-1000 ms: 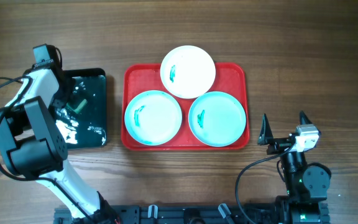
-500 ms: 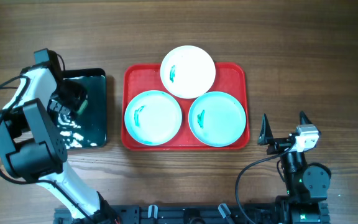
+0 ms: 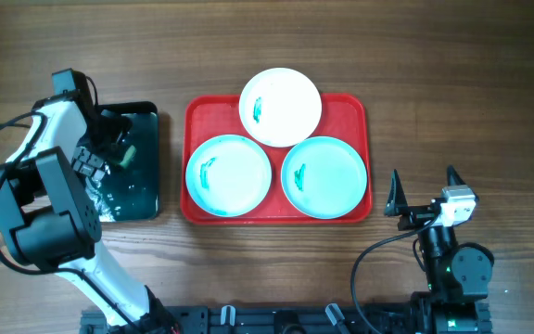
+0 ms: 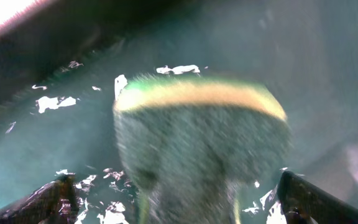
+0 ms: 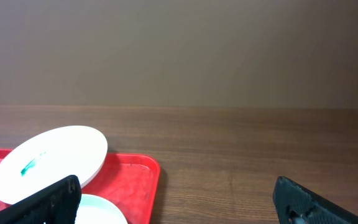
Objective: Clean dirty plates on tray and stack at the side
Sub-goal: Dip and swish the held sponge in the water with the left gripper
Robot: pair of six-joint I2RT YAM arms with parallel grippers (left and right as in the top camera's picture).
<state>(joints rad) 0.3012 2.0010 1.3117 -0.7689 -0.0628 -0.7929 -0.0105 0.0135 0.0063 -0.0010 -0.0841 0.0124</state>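
Red rectangular plastic tray (image 3: 349,116) sits mid-table with all three dirty plates on it. The white round plate (image 3: 280,107) is at the far edge, riding over the rim, and the two pale turquoise round plates (image 3: 228,174) sit side by side in front of it. Each one has a little green smear, so I'd say no wiping has happened yet.

The left gripper (image 4: 176,200) is down in the narrow black tray (image 3: 142,190) off to the left, which looks wet and speckled. Its jaws are spread wide, with the green-and-yellow scrub sponge (image 4: 201,137) between the fingers but not pinched. Makes sense to me: grab the wet sponge first, then go wipe.

The right gripper (image 3: 424,186) hangs near the red tray's right corner, apart from the plates, jaws wide and empty. My guess is it's parked out of the way until there's a plate to steady or stack. The bare wooden table (image 3: 452,74) on that side looks like the stacking spot.
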